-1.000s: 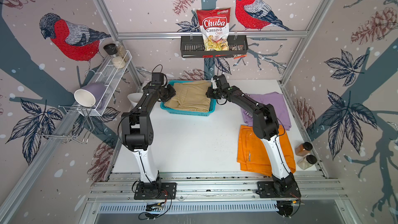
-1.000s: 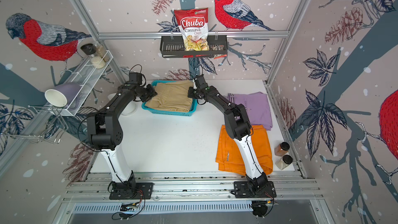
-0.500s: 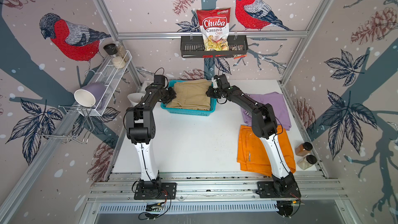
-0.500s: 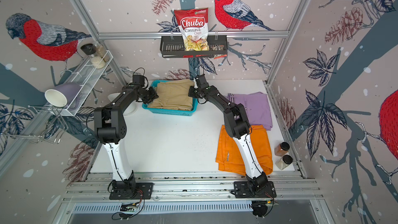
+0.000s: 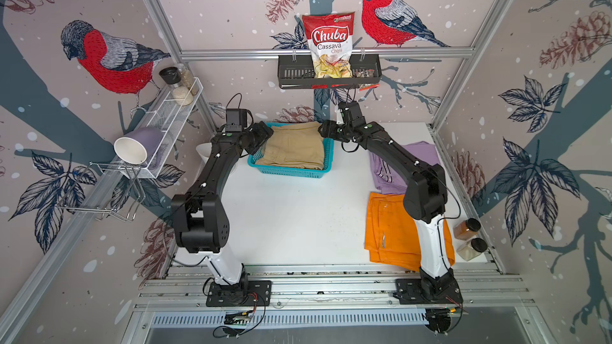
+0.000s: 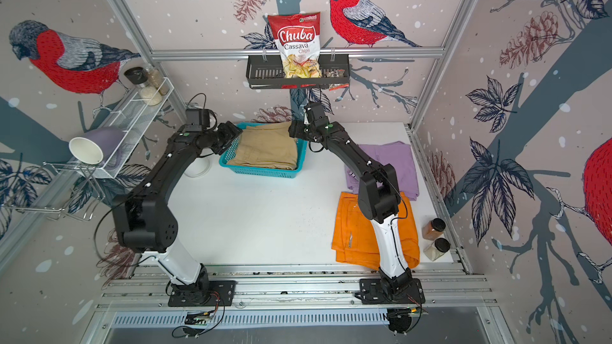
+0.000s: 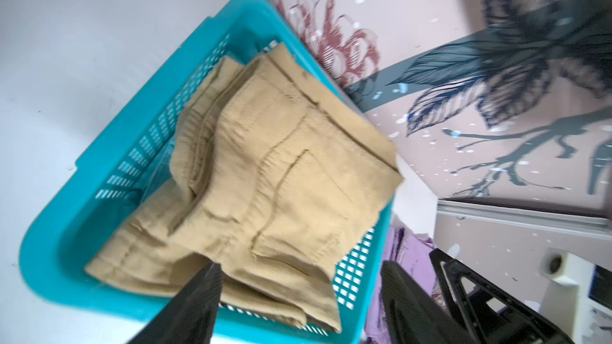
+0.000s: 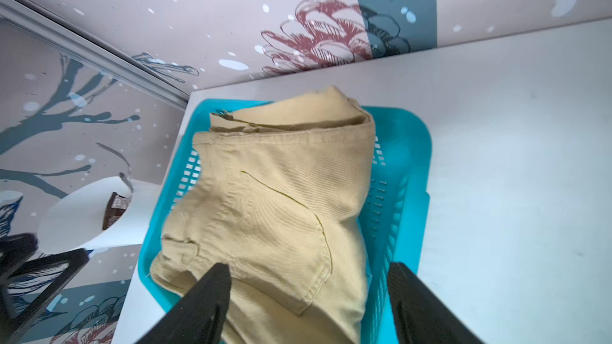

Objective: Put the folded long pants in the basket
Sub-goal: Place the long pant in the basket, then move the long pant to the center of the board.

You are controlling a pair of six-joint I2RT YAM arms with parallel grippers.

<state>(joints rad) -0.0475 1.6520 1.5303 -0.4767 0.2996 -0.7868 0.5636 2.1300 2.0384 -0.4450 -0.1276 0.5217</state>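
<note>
Beige pants [image 5: 294, 147]: in the basket [image 5: 291, 173], mounded above its rim, with one corner lapping over the edge by the back wall.
Left fingers [image 7: 195, 306]: spread apart and empty, at the cloth's edge.
Right fingers [image 8: 198, 309]: also spread and empty, at the opposite side.
Orange pants [image 5: 387, 226], lilac pants [image 5: 420, 157]: flat on the counter [image 5: 291, 220], beside the right arm.
Handling: expect light, limp cloth that sags and unfolds. Pinch every layer at a folded edge, and support both sides.
</note>
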